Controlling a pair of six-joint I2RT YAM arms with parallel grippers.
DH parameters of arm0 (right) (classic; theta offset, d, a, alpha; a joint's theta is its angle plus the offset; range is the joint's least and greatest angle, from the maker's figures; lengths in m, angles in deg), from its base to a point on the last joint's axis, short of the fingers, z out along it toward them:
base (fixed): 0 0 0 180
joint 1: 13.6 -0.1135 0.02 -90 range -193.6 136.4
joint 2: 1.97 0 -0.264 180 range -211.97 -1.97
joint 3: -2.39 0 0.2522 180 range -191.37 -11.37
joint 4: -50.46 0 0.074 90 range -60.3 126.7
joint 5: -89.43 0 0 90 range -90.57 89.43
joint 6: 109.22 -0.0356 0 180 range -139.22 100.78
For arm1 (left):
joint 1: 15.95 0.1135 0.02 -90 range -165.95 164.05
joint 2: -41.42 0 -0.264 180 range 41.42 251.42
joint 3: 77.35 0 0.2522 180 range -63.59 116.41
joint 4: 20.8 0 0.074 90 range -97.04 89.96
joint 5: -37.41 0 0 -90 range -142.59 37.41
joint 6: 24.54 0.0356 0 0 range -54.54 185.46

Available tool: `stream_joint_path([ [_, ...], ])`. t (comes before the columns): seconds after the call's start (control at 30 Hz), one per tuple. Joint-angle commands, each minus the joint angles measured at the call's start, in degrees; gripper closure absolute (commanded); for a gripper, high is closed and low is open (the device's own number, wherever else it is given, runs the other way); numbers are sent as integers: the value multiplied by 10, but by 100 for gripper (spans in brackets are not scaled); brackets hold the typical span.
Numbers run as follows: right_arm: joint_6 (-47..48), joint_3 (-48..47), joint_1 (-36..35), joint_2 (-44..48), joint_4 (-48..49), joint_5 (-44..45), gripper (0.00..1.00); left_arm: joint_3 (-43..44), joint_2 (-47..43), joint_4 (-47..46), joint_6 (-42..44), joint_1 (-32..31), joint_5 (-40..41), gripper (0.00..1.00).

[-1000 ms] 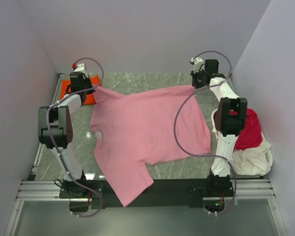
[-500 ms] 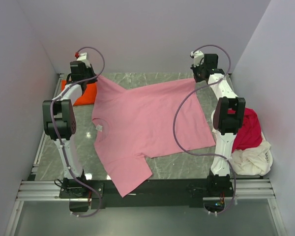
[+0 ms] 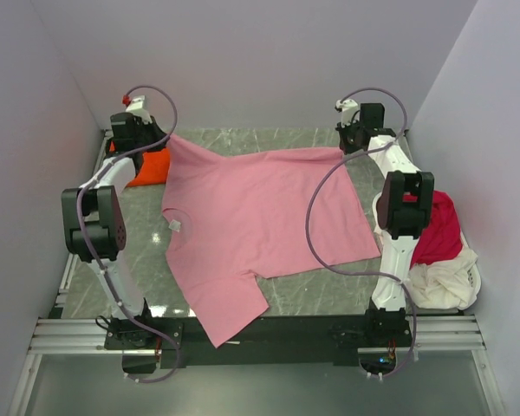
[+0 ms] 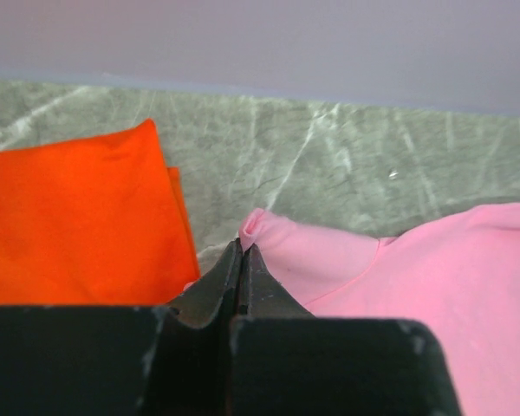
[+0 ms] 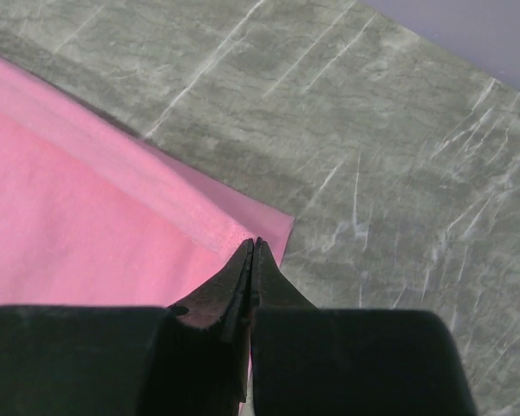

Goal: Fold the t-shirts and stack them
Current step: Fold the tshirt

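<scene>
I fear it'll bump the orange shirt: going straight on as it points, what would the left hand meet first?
Probably bare table, then the back wall, though depth is unclear. The orange shirt sits left of that line.

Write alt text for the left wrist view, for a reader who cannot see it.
The left gripper, jaws shut, pinches an edge of the pink t-shirt. A folded orange-red t-shirt lies beside it on the green marbled table.
</scene>
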Motion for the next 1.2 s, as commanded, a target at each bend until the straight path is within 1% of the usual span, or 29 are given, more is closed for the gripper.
stream_joint_path([
  [0.0,-10,5,8,51,24,-23,100,-26,-71,-65,-21,3,-38,100],
  [0.23,-15,21,15,63,30,-38,100,-100,-132,-73,-31,3,-66,100],
  [0.43,-23,41,28,81,34,-64,100,-143,-177,-56,-36,4,-81,100],
  [0.57,-20,69,34,97,40,-75,100,-174,-212,-49,-36,3,-78,100],
  [0.87,-15,107,45,118,46,-91,100,-257,-331,-44,-59,3,-68,100],
  [1.0,-17,106,47,116,46,-90,100,-286,-362,-30,-69,4,-61,100],
  [1.17,-28,65,48,93,39,-86,100,-306,-390,-15,-68,3,-54,100],
])
